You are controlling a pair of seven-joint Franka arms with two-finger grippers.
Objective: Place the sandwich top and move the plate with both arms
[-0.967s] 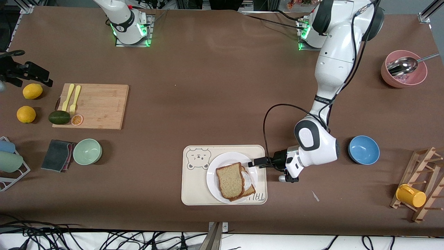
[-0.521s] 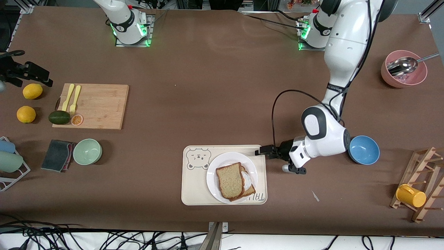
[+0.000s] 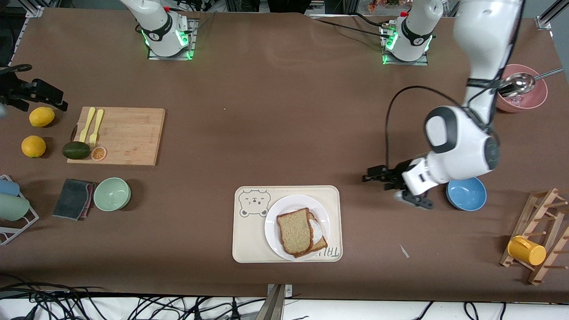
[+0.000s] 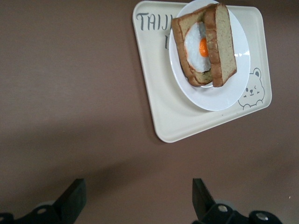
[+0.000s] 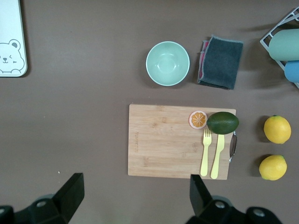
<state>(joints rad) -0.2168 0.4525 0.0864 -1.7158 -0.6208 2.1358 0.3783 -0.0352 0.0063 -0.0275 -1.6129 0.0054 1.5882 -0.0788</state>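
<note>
The sandwich top (image 3: 294,231) lies on an egg-bearing slice on the white plate (image 3: 272,218), which sits on a cream tray. In the left wrist view the sandwich top (image 4: 225,44) covers part of the fried egg, and the plate (image 4: 219,95) shows around it. My left gripper (image 3: 370,176) hangs open and empty over bare table between the tray and a blue bowl, its fingertips (image 4: 74,198) wide apart. My right gripper (image 5: 135,191) is open and empty high over the table by a cutting board. It is at the left edge of the front view.
The cream bear-print tray (image 3: 249,235) holds the plate. A blue bowl (image 3: 466,194) sits under the left arm's wrist. A pink bowl with a spoon (image 3: 518,100) and a mug rack (image 3: 544,235) stand at the left arm's end. Cutting board (image 3: 129,135) and green bowl (image 3: 111,194) lie at the right arm's end.
My left gripper has pulled back from the plate's rim and risen, moving off the tray toward the blue bowl. The sandwich and plate have not moved.
</note>
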